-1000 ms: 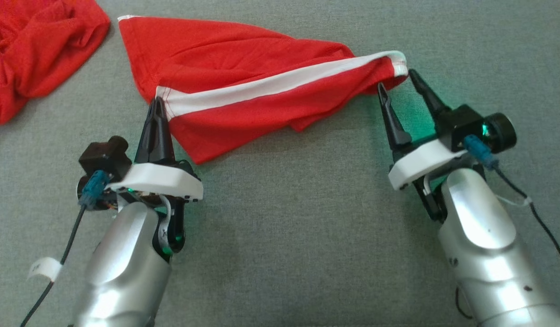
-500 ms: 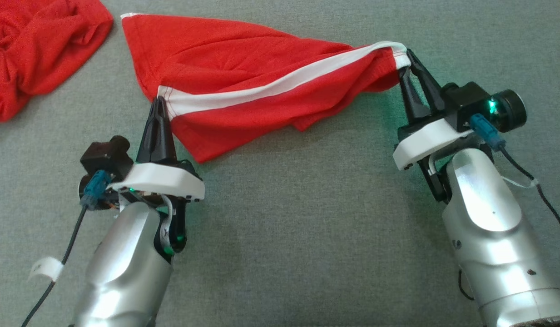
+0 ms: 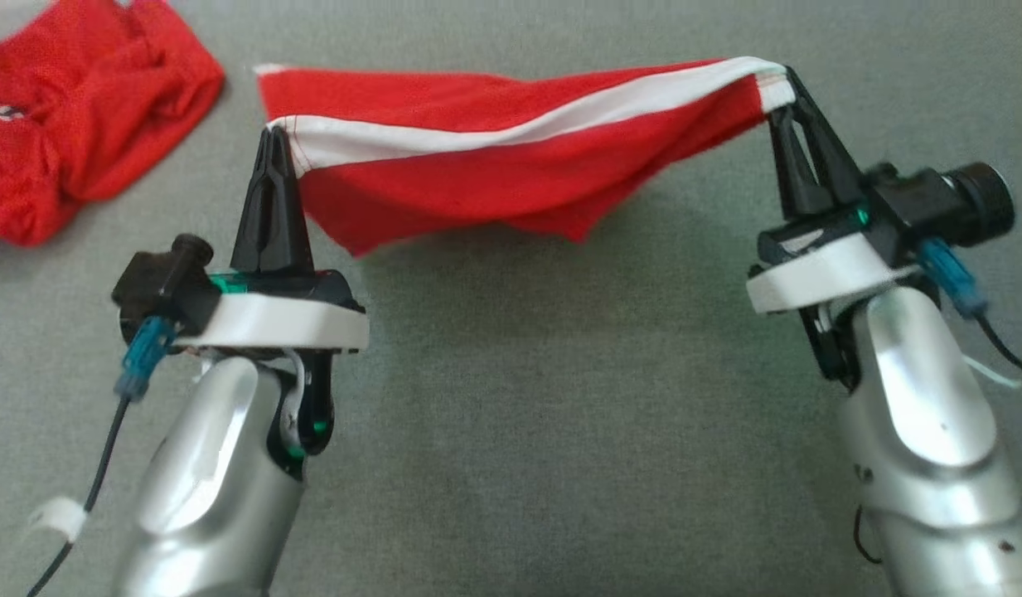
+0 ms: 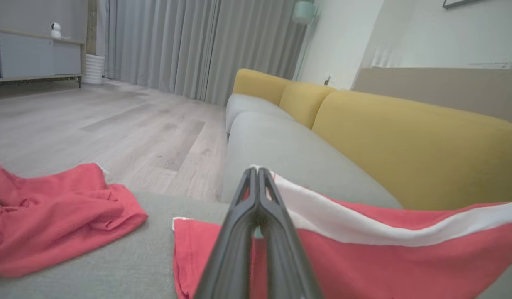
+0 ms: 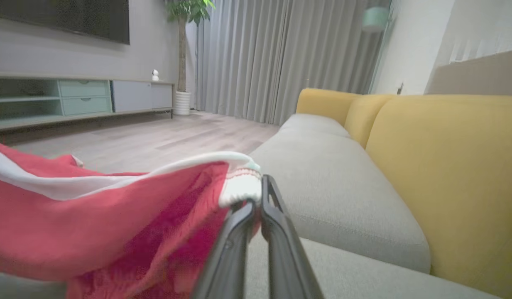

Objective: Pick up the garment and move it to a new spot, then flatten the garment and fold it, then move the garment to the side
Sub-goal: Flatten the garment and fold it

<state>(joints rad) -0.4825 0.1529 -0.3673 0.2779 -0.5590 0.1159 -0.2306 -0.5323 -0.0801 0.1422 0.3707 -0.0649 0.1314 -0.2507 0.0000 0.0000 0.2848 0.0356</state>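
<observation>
Red garment [image 3: 494, 178], white-banded top edge; stretched sideways, both ends raised, middle sagging.

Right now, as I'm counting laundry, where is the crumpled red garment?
The crumpled red garment lies at the head view's upper left on the grey seat, apart from and left of the white-striped garment.

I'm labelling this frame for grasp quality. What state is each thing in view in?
striped garment: held up at two ends, bunched, sagging in the middle.
left end effector: shut, pinching one end of the white band.
right end effector: shut, pinching the band's other end.
other red garment: crumpled, lying apart on the grey cushion.
</observation>
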